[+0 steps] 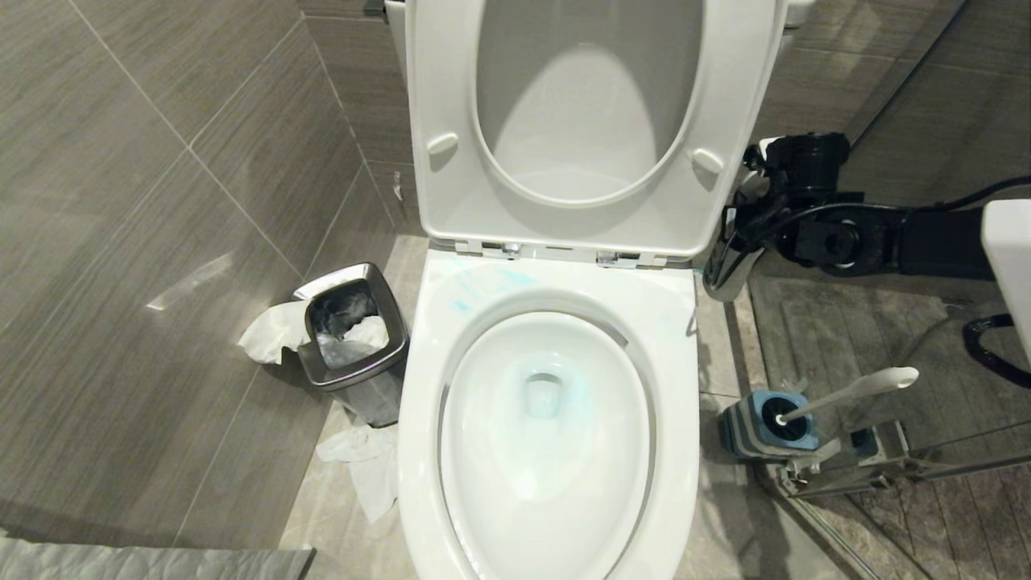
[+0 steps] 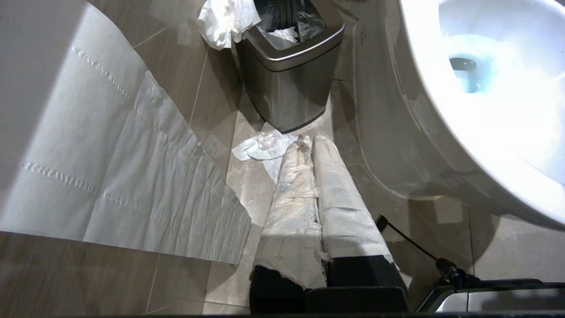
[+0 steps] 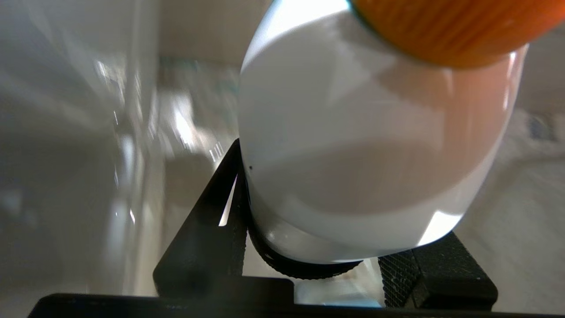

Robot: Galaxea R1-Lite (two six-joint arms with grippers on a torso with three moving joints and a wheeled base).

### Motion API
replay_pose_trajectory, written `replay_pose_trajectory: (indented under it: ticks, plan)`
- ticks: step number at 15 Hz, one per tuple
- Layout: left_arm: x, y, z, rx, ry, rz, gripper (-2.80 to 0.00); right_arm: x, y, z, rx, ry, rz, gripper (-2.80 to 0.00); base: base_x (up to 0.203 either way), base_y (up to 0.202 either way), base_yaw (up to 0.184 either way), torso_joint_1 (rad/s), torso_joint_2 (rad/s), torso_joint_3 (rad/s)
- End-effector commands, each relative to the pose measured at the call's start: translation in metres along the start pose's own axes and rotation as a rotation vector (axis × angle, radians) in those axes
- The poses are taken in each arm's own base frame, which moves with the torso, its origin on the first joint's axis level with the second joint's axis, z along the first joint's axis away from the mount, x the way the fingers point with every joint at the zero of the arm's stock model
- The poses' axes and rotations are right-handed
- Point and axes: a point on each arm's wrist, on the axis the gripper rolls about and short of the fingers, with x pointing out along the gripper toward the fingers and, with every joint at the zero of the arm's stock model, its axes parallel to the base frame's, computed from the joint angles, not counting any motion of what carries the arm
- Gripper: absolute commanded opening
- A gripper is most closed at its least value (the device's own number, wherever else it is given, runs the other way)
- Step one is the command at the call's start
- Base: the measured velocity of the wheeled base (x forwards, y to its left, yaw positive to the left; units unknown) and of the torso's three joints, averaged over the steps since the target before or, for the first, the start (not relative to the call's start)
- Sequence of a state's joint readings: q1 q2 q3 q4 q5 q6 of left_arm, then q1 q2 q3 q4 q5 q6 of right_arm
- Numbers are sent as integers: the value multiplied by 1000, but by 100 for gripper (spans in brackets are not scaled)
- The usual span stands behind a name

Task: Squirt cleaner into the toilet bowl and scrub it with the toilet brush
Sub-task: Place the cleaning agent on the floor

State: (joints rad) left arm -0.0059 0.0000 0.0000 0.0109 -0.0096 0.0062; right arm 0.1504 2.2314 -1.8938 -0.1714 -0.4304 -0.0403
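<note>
The toilet bowl (image 1: 548,435) stands in the middle with its seat and lid (image 1: 564,121) raised; blue streaks mark its back rim and the water looks bluish. In the right wrist view my right gripper (image 3: 318,238) is shut on the cleaner (image 3: 353,154), a white bottle with an orange collar (image 3: 441,26). The right arm (image 1: 805,217) reaches in beside the bowl's right rear corner. The toilet brush (image 1: 854,391) stands in its blue-and-grey holder (image 1: 765,427) on the floor right of the bowl. My left gripper (image 2: 309,141), fingers wrapped in white, hangs shut and empty left of the bowl (image 2: 485,110).
A small square steel bin (image 1: 350,334) with a black liner stands left of the bowl, with crumpled tissue (image 1: 362,459) on the floor around it. A hanging sheet of toilet paper (image 2: 110,168) is near the left gripper. A glass panel and metal frame (image 1: 870,467) lie right of the brush.
</note>
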Motion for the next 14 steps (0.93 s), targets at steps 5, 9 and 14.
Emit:
replay_pose_trajectory:
  ticks: [5,9,14]
  plan:
    - [0,0,0,0,0,0,-280,41,28,-49,59,-142,34,-280,0,0,0,0,0,0]
    - [0,0,0,0,0,0,-280,41,29,-50,73,-144,84,-280,0,0,0,0,0,0]
    - [0,0,0,0,0,-1,-280,44,31,-67,50,-99,139,-280,0,0,0,0,0,0]
